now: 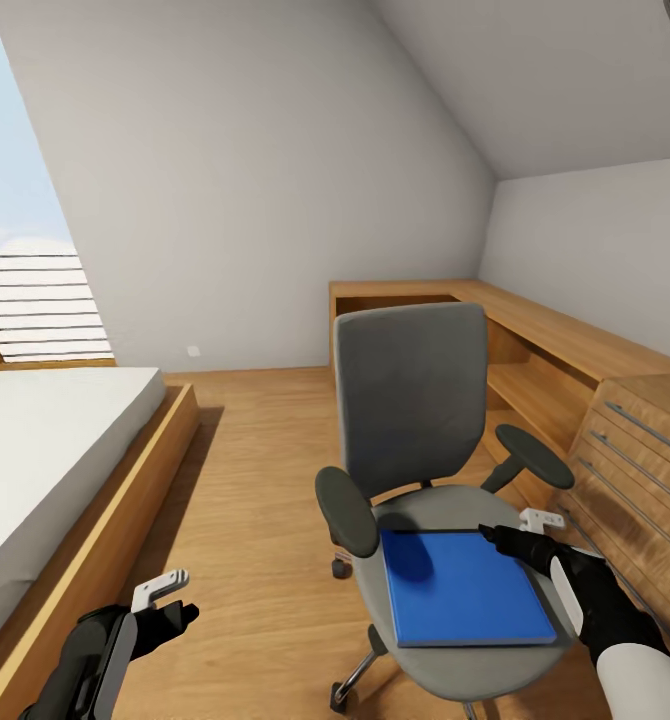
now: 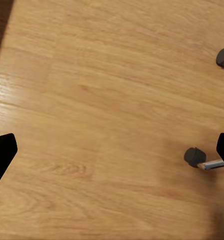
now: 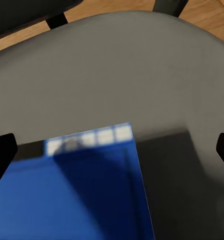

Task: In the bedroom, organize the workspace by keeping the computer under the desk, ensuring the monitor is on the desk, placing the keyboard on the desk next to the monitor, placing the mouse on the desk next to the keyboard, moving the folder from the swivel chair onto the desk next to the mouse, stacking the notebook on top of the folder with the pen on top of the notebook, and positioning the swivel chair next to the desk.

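Note:
The swivel chair, with grey seat and tall grey back, stands on the wooden floor facing me. A flat blue folder lies on its seat. My right gripper hovers open just over the folder's far right corner. In the right wrist view the right gripper spans that corner of the folder and the grey seat, with nothing between its fingers. My left gripper hangs open low over the floor, left of the chair. Between the left gripper's wide-apart fingers I see bare floor and a chair castor.
A light wooden built-in counter runs along the right wall, ending in a drawer chest close beside the chair. A low bed on a wooden frame lies at the left under a sloped window. Open floor lies between bed and chair.

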Controlling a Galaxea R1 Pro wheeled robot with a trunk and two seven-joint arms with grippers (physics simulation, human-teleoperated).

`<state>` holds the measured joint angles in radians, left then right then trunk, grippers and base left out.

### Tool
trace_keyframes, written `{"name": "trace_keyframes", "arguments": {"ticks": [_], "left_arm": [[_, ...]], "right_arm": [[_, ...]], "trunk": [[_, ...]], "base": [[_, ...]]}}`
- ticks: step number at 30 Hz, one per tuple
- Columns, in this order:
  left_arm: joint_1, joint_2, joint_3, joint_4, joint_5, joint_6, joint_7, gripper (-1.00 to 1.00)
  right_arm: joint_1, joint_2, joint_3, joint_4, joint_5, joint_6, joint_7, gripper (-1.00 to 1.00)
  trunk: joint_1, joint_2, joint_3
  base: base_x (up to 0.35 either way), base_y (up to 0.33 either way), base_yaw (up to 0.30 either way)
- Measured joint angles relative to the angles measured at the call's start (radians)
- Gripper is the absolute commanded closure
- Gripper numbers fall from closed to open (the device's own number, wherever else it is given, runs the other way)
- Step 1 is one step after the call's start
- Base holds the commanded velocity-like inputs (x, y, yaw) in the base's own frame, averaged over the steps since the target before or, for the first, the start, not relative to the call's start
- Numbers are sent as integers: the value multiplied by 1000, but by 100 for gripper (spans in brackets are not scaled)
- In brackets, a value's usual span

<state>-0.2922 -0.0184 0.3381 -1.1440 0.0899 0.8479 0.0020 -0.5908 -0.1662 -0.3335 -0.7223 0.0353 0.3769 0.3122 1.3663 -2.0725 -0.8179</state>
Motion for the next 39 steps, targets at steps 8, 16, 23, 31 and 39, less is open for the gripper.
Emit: {"name": "trace_keyframes", "arguments": {"ticks": [8,16,23,31,39], "left_arm": [[0,0,0,1,-1,0,1,-100],[0,-1,-1,1,0,2,1,-100],[0,-1,-1,1,0,2,2,-100],[0,-1,-2,1,1,2,1,-100],[0,0,1,1,0,2,2,-100]], "right_arm": [[0,0,0,0,0,1,-1,-100],[0,0,0,0,1,5,-3,-100],[0,0,1,1,2,7,-6,-100],[-1,0,2,1,2,7,-6,-100],[0,0,2,1,2,7,-6,-100]], "trunk": [[0,0,0],[0,0,0],[19,-35,-16],[31,-56,-25],[31,-56,-25]], "base": [[143,0,0],[21,0,0],[1,0,0],[0,0,0],[0,0,0]]}}
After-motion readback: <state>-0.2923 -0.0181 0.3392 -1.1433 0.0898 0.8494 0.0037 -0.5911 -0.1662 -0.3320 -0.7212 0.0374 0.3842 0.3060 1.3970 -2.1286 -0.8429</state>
